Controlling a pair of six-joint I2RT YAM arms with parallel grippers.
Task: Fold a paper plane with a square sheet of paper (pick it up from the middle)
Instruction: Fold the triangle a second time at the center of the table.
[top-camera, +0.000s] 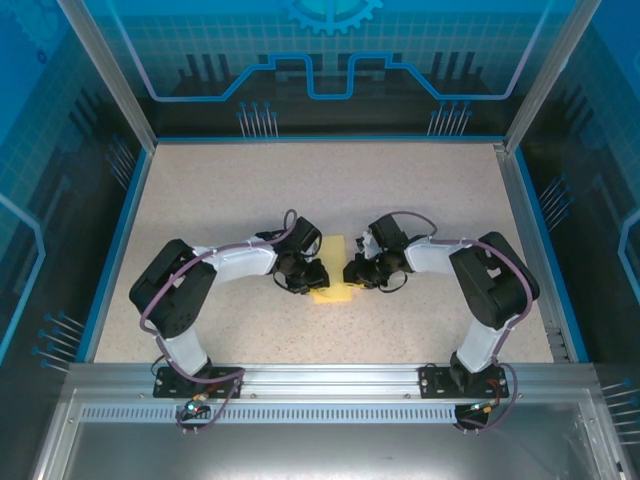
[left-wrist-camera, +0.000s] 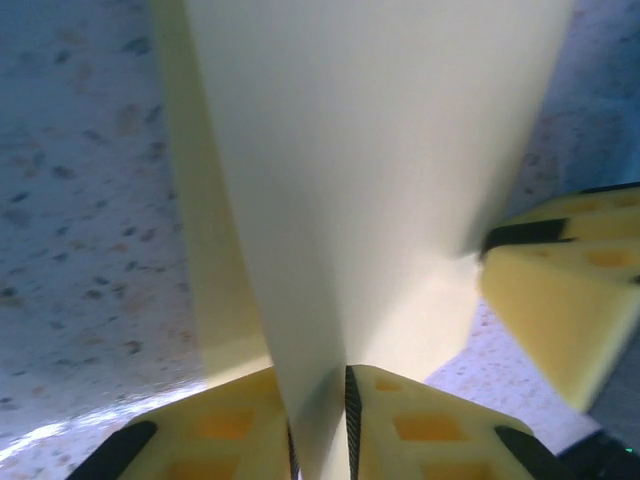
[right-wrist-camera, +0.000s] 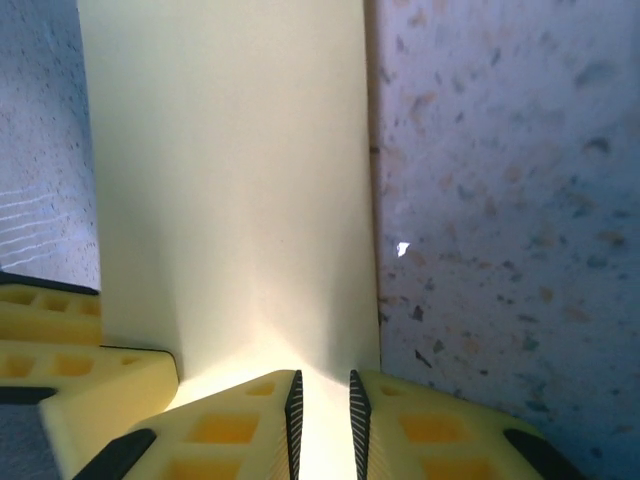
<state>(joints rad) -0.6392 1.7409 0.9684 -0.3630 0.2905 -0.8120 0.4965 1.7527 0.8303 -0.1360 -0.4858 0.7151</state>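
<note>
1. Where the two arms meet at the middle of the top view, a speckled beige tabletop spreads out. It has a blue rim at 9 o'clock and translucent blue wall panels printed with a circuit pattern at 12 o'clock.
2. An aluminium rail runs along the 6 o'clock edge and carries both arm bases.
3. The pale yellow sheet of paper sits at the table's centre, directly between the two grippers. Its side edges are covered from above by the black wrist heads.
4. The left gripper reaches in from 9 o'clock. In its wrist view the yellow fingers are closed almost together, pinching the paper, which rises from between the pads as a tall pale sheet towards 12 o'clock.
5. The right gripper comes in from 3 o'clock. Its fingers stand a narrow slit apart with the paper lying beneath them and showing through that slit, so it does not have the sheet clamped.
6. Each wrist view has the other gripper's yellow fingers crowding the paper's edge, at 3 o'clock for the left camera and at 8 o'clock for the right.
7. Purple cables loop along both arms.
</note>
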